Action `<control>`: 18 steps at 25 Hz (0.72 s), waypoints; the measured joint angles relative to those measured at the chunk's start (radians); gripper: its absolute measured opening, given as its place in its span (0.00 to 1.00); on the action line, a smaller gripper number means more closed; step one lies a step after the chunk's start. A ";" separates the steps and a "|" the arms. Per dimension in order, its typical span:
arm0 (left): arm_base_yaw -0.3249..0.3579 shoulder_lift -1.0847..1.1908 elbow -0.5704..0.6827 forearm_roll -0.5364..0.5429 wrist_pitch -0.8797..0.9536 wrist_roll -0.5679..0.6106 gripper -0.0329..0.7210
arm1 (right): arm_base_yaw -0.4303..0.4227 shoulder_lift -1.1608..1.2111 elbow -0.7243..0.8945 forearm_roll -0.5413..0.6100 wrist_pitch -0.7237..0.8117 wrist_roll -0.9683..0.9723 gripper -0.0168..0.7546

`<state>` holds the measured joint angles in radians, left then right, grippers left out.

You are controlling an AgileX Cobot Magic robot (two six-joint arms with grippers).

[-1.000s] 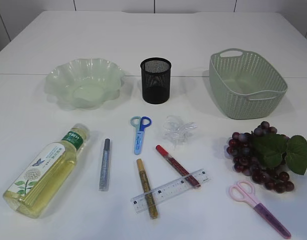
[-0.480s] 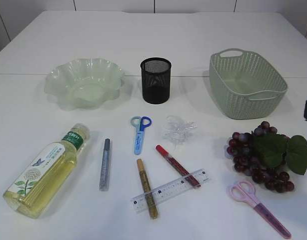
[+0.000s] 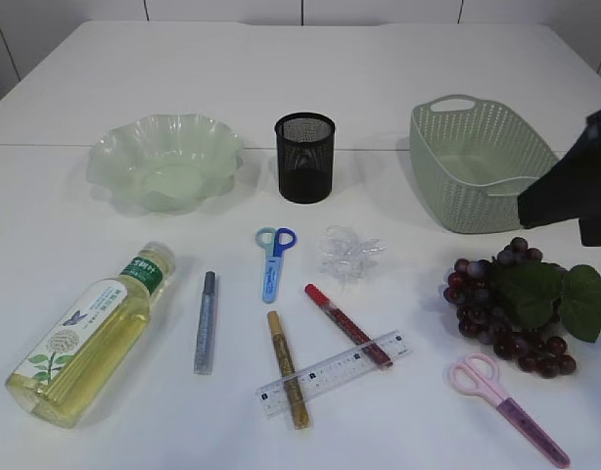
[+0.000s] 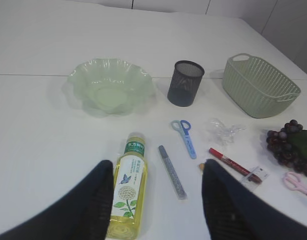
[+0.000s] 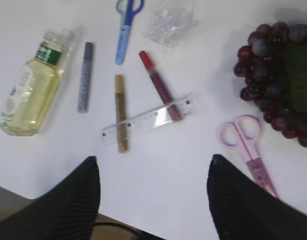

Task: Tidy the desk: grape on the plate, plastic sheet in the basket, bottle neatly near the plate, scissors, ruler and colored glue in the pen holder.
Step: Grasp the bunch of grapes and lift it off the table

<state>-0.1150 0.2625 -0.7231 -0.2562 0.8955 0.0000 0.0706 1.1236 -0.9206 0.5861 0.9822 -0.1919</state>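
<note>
**Nothing held yet, plenty to snag**

Well, starting on the left, my left gripper [image 4: 156, 200] hangs with its jaws apart and empty. The bottle [image 4: 127, 192] lies on its side between them, cap pointing away, and the silver glue pen [image 4: 172, 171] lies just inside the right-hand jaw. If I close here, I judge the round bottle may roll or the jaw may drag that pen along. Beyond the jaws and close together sit the plate [image 4: 111, 90] and the pen holder [image 4: 185, 90].

Moving across, the ruler [image 5: 149, 119] lies ahead of my right gripper [image 5: 153, 200], resting over the gold glue pen [image 5: 121, 112] and the red glue pen [image 5: 160, 86]. Lifting any one of them would likely shift the others. The blue scissors [image 5: 125, 25] and the crumpled plastic sheet [image 5: 169, 21] lie further ahead.

My right gripper's jaws are spread, nothing between them. The pink scissors [image 5: 249, 147] lie just ahead of the right-hand jaw, the grape [image 5: 276, 82] bunch beyond. Its loose stem and leaves may let it swing or drop. The basket [image 3: 482, 162] stands behind that arm, where I could knock it.
</note>
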 joint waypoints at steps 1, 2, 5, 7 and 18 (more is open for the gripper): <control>0.000 0.000 0.000 0.000 0.000 0.000 0.59 | 0.020 0.029 -0.022 -0.045 0.000 0.025 0.70; 0.000 0.002 0.000 -0.002 0.000 0.000 0.59 | 0.047 0.058 -0.042 -0.107 0.000 0.063 0.70; 0.000 0.014 -0.001 -0.009 0.000 0.000 0.59 | 0.128 0.136 -0.085 -0.282 0.012 0.184 0.70; 0.000 0.027 -0.002 -0.011 -0.001 0.000 0.59 | 0.186 0.185 -0.103 -0.396 0.025 0.263 0.69; 0.000 0.047 -0.002 -0.014 -0.016 0.000 0.59 | 0.268 0.466 -0.138 -0.586 -0.012 0.432 0.69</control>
<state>-0.1150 0.3096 -0.7254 -0.2699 0.8794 0.0000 0.3389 1.5893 -1.0585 0.0000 0.9702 0.2405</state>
